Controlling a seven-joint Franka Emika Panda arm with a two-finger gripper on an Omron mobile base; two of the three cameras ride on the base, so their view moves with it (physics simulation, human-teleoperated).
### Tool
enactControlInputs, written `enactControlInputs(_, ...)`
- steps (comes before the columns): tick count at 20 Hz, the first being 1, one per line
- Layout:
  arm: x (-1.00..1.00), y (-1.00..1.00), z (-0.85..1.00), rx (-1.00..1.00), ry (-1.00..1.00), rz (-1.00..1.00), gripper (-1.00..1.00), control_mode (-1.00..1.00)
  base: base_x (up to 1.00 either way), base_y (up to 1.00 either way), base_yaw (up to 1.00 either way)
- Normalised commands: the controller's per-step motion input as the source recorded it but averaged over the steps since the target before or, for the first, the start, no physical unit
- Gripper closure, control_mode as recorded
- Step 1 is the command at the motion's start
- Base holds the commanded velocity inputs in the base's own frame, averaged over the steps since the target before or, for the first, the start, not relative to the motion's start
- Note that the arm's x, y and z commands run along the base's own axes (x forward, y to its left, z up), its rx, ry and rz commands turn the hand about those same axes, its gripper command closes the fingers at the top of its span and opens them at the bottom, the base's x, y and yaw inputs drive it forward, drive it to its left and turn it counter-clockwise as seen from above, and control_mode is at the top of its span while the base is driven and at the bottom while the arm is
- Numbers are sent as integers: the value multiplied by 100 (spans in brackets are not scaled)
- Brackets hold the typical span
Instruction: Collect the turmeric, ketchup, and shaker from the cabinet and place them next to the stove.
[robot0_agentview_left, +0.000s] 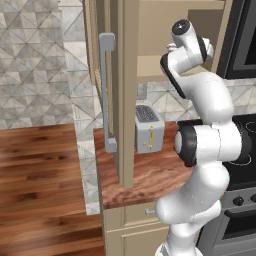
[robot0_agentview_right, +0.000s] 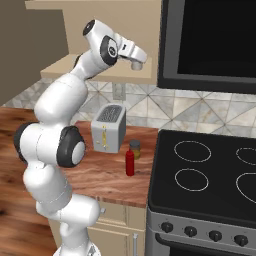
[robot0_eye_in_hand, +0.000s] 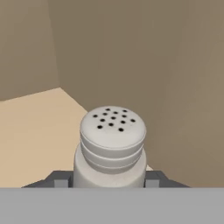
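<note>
- Up inside the tall beige wooden cabinet (robot0_agentview_left: 127, 95), hand reaching in above the counter, gripper (robot0_eye_in_hand: 109, 180) with jaws drawn in against the small pale grey-white cylindrical shaker (robot0_eye_in_hand: 111, 146).
- Dark finger tips (robot0_eye_in_hand: 61, 179) flanking the shaker's base on both sides, pressed to its wall; clamped on it.
- Shaker upright, matte, with a narrower rounded cap stepped in ridges and pierced by small dark holes.
- Whether resting on the pale shelf floor or lifted just clear of it: cannot tell.
- Smooth tan side and back panels of the cabinet behind the shaker, meeting in a plain corner.
- Door swung open, seen edge-on in the left base view, carrying a long vertical grey bar handle (robot0_agentview_left: 107, 90).
- Down on the reddish-brown wood-grain counter (robot0_agentview_right: 102, 172): boxy silver toaster (robot0_agentview_right: 109, 128) with slotted top and a yellow strip on its face.
- Just right of the toaster, slim red squeeze ketchup bottle (robot0_agentview_right: 130, 162) with pointed nozzle cap, standing upright.
- Close behind the bottle, small squat glass turmeric jar (robot0_agentview_right: 135, 149) of yellow-brown powder under a dark lid.
- Both near the left edge of the black glass stove (robot0_agentview_right: 200, 200), its thin white ring burners above a steel front with dark knobs.
- Grey patterned tile on the wall behind.
</note>
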Motion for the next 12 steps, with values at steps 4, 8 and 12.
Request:
enactControlInputs(4, -100, 12, 0, 0, -12, 8, 100, -100, 0, 0, 0)
enactControlInputs(8, -100, 0, 0, 0, -10, 9, 100, -100, 0, 0, 0)
enactControlInputs(12, -100, -6, -27, -2, -3, 15, 100, -100, 0, 0, 0)
